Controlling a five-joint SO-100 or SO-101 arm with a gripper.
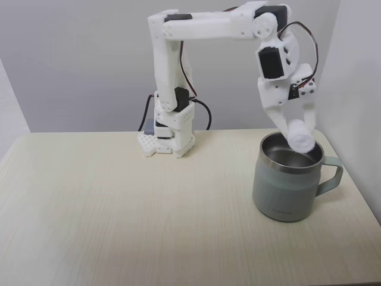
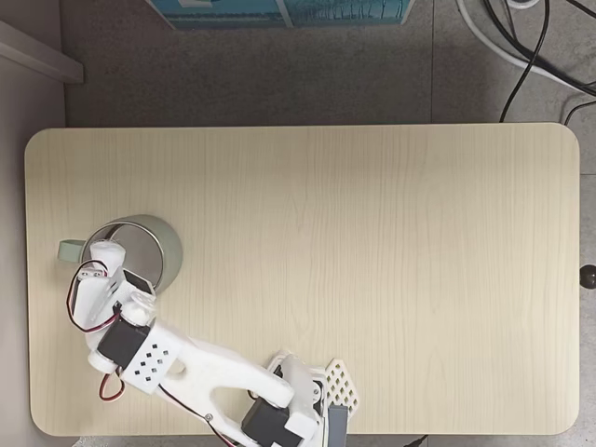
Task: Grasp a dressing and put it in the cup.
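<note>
Gripper [image 1: 299, 132], right of frame: closed on the dressing [image 1: 301, 137], held just above the cup [image 1: 286, 193] rim, over its rear edge. Cup: lower right, upright on the table [image 1: 131, 202]. Risk: the roll sits off-centre, so on release it may strike the rim and bounce outside.

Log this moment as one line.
gripper: shut on small white gauze roll | position: over pale grey-green steel-lined mug rim | roll: not released
</note>
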